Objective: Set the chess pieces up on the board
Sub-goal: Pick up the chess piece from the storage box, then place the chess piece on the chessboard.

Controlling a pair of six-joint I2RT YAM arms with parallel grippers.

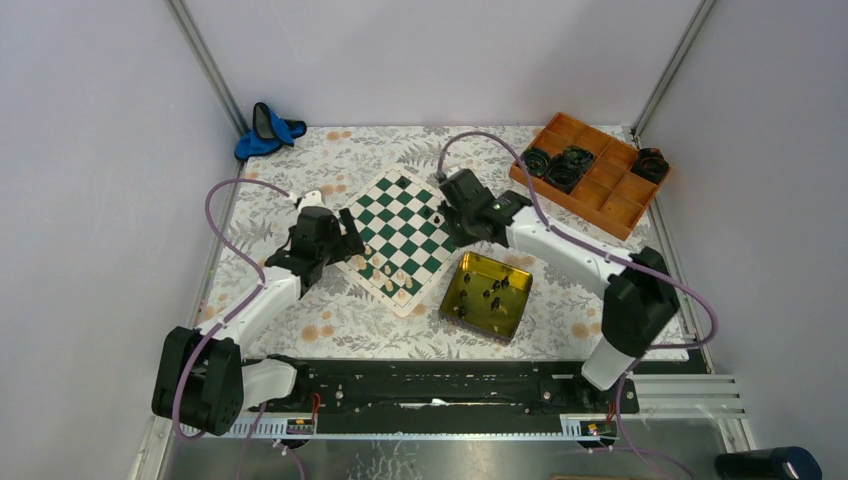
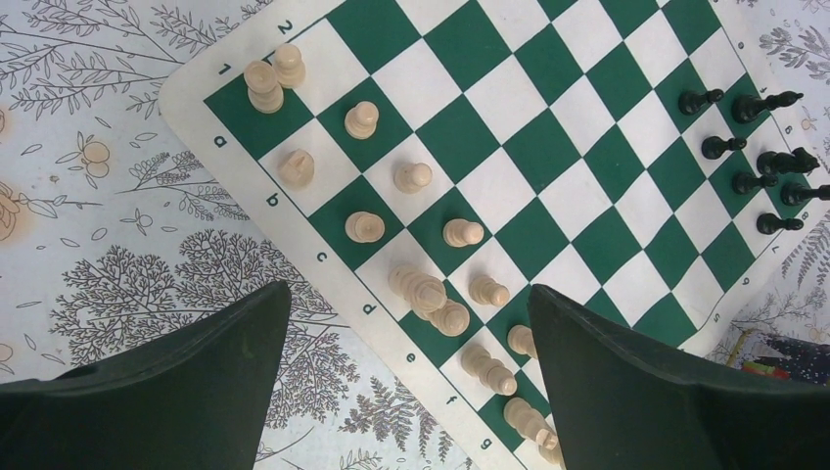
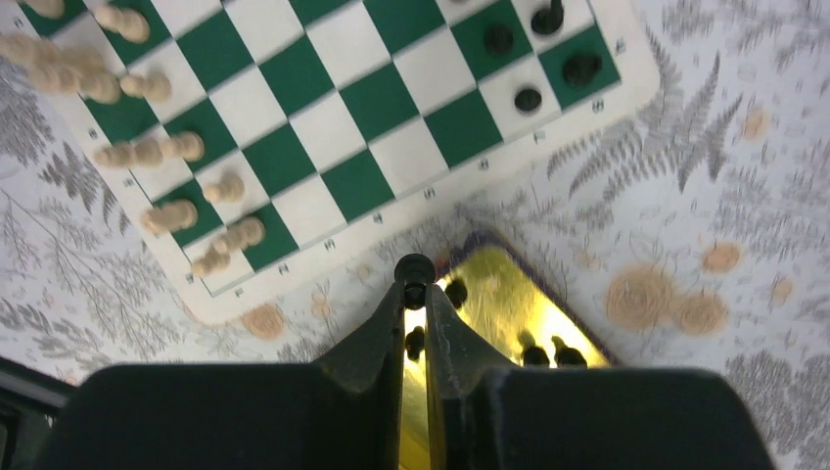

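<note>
The green-and-white board (image 1: 408, 205) lies mid-table. Several cream chess pieces (image 2: 412, 176) stand along its lettered edge in two rows, and several black ones (image 2: 749, 182) cluster at the opposite corner. My left gripper (image 2: 407, 290) hangs open above the cream rows at the board's left edge (image 1: 350, 240), nothing between its fingers. My right gripper (image 3: 414, 284) is shut on a small black chess piece (image 3: 414, 269). It hovers above the table between the board's edge (image 3: 323, 250) and the yellow tin tray (image 3: 499, 294), at the board's right side (image 1: 440, 215).
The yellow tin tray (image 1: 515, 310) in front of the board's right holds several loose black pieces (image 1: 495, 288). An orange compartment tray (image 1: 610, 200) with black coiled items sits back right. A blue object (image 1: 268, 130) lies in the back left corner.
</note>
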